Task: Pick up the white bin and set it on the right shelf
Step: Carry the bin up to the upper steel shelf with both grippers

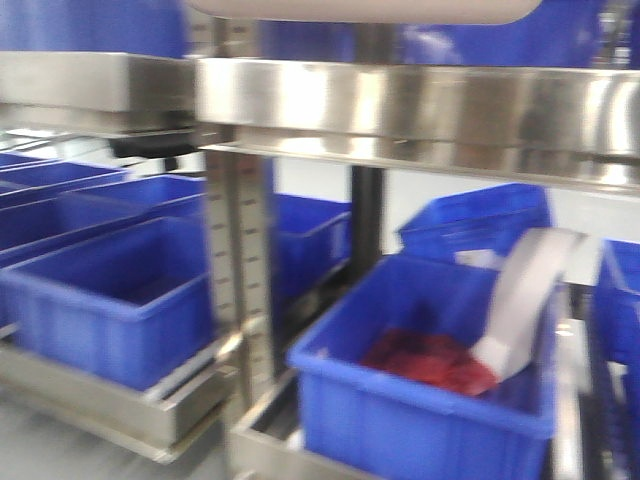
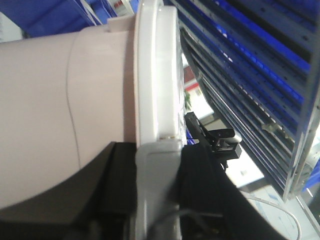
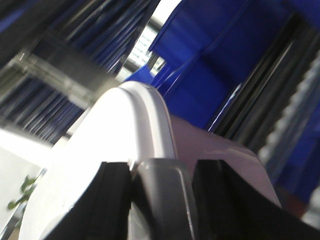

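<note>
Your left claw point(image 2: 155, 150) and right claw point(image 3: 160, 170) both grip the white bin point(image 2: 50, 100); hold it level, clearing the shelf point(image 1: 400, 105) at 12 o'clock.

Front cam: approx level, faces fwd into the racks point(image 1: 238, 250), close up to the right shelf point(image 1: 420, 105) rail. The white bin point(image 1: 360, 8) just clips the top edge, w/ blue bins point(image 1: 430, 400) below. Left wrist cam: sits on left gripper point(image 2: 140, 150), frame rolled sideways, v. near bin's side wall + lid, racks behind. Right wrist cam: on right gripper point(image 3: 150, 167), tilted up along lid, also v. near. Shared by all 3: bin, blue bins.
</note>
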